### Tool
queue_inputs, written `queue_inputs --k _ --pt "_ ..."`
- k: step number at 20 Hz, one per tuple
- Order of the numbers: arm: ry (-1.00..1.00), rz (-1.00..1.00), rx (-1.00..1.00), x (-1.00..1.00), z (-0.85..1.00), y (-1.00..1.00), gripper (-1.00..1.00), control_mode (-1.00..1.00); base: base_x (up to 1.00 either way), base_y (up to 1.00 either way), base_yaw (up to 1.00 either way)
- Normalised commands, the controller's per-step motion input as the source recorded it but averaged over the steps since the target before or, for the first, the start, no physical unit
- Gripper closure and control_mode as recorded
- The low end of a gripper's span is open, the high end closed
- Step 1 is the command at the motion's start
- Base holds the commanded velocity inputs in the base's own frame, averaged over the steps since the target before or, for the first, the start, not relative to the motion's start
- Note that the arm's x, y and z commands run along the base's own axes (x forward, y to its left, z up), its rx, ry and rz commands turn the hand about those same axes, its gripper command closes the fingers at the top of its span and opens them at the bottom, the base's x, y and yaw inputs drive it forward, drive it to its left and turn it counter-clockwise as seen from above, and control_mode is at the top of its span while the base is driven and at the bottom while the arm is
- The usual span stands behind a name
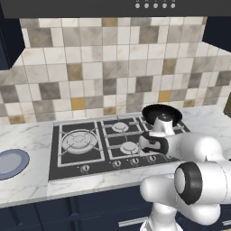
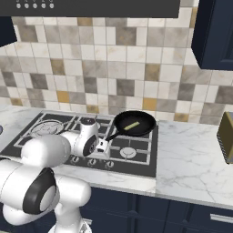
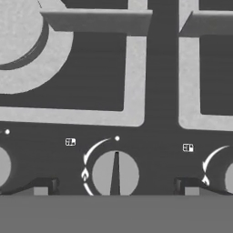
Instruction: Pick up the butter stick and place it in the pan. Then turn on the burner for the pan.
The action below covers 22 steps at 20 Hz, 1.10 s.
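— What's nearest you?

— A round knob (image 3: 115, 173), dead centre between my two fingertips. My gripper (image 3: 115, 186) stands wide and empty.

— So which step?

— The burner, I judge. Next I should drop onto that knob, pinch and twist it.

— And the butter stick (image 2: 132, 125)?

— Farther back, lying in the pan (image 2: 134, 123) on the rear grate of the stove (image 1: 67, 169).

— Anything unclear?

— Whether this knob serves the pan's burner; that burner is hidden beneath the pan.

Pale yellow butter stick (image 2: 132, 125) in black pan (image 2: 144, 130).
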Motion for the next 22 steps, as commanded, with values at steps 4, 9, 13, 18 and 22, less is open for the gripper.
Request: queue_inputs --k 4,9,13,18,22 --pt "0.00 0.00 0.00 0.00 -0.19 0.00 -1.00 -1.00 0.00 0.00 0.00" --pt "0.00 0.00 0.00 0.00 -0.16 0.00 -1.00 -1.00 0.00 0.00 0.00" --pt "0.00 0.00 0.00 0.00 -0.16 0.01 -1.00 -1.00 0.00 0.00 0.00" --pt "0.00 0.00 0.00 0.00 -0.14 0.03 -1.00 -1.00 0.00 0.00 0.00" --pt "0.00 0.00 0.00 0.00 -0.06 0.02 1.00 -1.00 0.00 0.00 0.00"
